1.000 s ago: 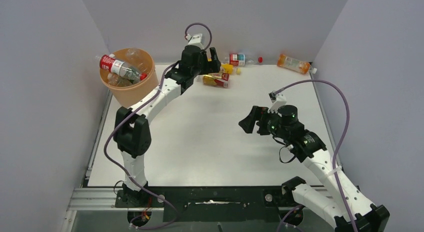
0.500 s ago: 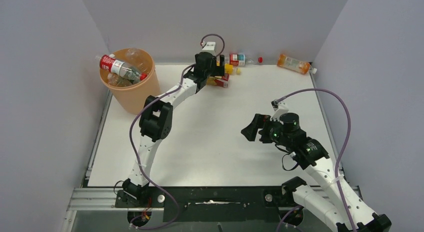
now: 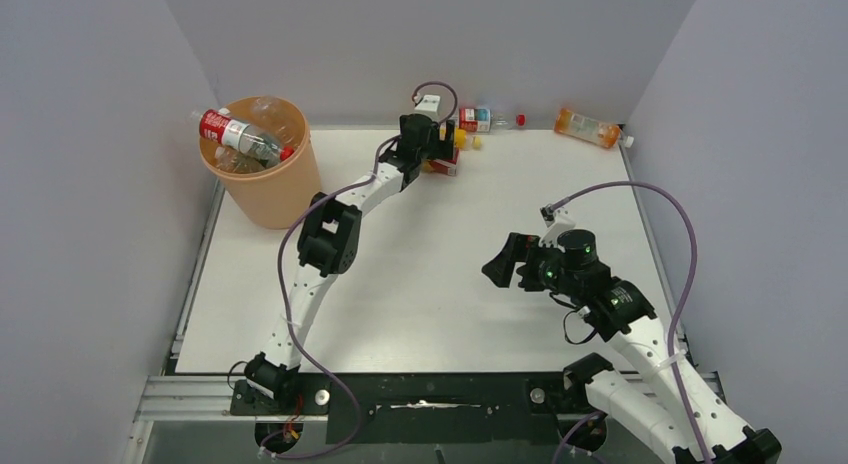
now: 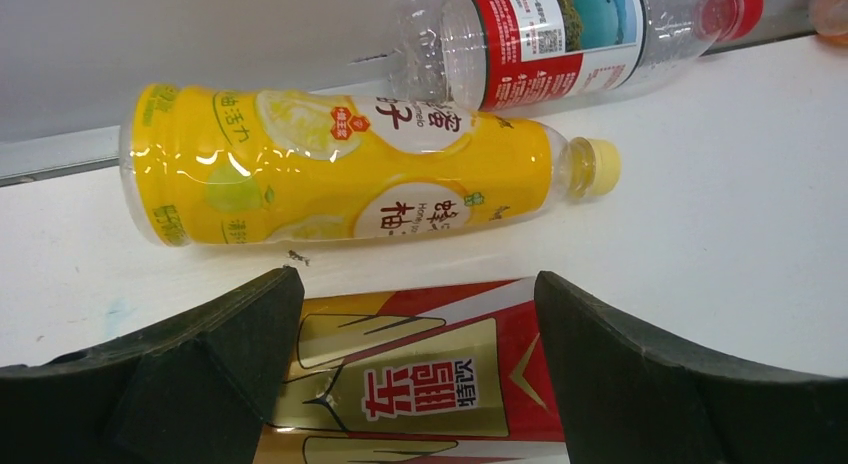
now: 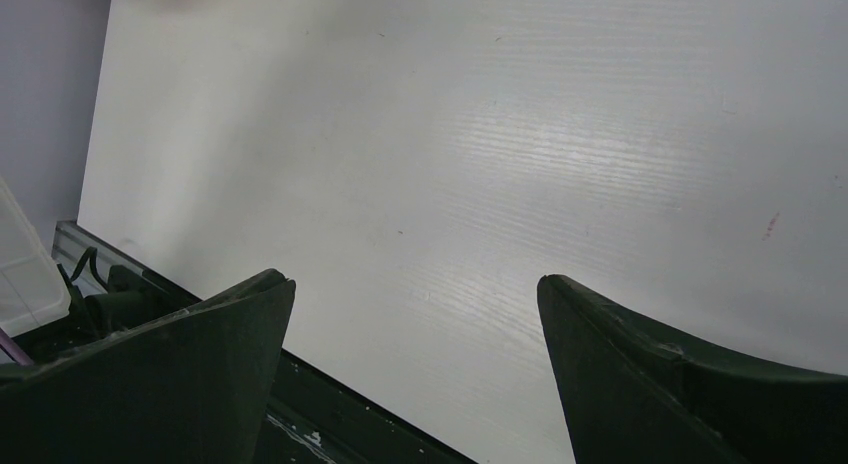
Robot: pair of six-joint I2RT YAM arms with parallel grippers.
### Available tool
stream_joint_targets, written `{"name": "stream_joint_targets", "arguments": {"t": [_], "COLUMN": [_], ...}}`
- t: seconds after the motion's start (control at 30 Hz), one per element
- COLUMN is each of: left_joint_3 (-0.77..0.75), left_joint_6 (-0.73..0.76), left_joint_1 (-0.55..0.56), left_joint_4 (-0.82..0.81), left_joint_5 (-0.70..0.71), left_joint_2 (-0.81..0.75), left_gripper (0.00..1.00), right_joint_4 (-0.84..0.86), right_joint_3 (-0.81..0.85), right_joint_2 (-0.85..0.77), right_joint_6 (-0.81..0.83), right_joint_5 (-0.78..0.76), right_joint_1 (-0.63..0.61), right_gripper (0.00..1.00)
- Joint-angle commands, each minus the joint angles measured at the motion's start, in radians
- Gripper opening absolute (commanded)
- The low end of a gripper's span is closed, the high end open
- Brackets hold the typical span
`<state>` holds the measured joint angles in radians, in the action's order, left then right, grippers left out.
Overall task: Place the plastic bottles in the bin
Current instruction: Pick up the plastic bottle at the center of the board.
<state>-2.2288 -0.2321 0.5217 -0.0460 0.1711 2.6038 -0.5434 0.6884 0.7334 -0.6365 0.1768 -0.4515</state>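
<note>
Low right in the top view, the right fingers [image 5: 170,374] hang spread wide over the table [image 5: 500,134], holding nothing. Farther off, at top centre, the left fingers [image 4: 190,374] stand apart either side of a red-and-gold bottle [image 4: 420,384] — not closed on it. Just beyond lie a yellow bottle [image 4: 340,164] and a red-labelled clear bottle [image 4: 560,39]; an orange bottle [image 3: 588,127] lies at upper right. The bin [image 3: 262,192], upper left, holds several. This looks like a pick: next, close on the label, lift, carry it over the rim.
</note>
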Motion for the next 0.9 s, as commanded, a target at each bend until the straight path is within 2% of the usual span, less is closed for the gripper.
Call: {"name": "stream_joint_targets", "arguments": {"t": [0.0,0.23,0.43,0.7,0.87], "left_joint_3": [0.054,0.396,0.643,0.909,1.067], "left_joint_6": [-0.004,-0.051,-0.166,-0.345,-0.391], "left_joint_1": [0.003,0.009,0.01,0.017,0.036], "left_joint_4": [-0.025,-0.152,-0.212,-0.228,-0.247], "left_joint_5": [-0.064,-0.092,-0.1,-0.124,-0.113], "left_joint_2": [-0.041,-0.211,-0.354,-0.524,-0.63], "left_gripper": [0.87,0.86,0.85,0.85,0.86], "right_joint_4": [0.056,0.093,0.156,0.349,0.435], "right_joint_3": [0.001,-0.013,-0.032,-0.099,-0.095], "right_joint_2": [0.017,0.04,0.084,0.246,0.358], "right_joint_6": [0.005,0.004,0.005,-0.036,-0.042], "right_joint_5": [0.021,0.032,0.04,0.102,0.105], "right_joint_1": [0.005,0.005,0.006,-0.007,-0.023], "right_gripper": [0.98,0.98,0.98,0.98,0.98]}}
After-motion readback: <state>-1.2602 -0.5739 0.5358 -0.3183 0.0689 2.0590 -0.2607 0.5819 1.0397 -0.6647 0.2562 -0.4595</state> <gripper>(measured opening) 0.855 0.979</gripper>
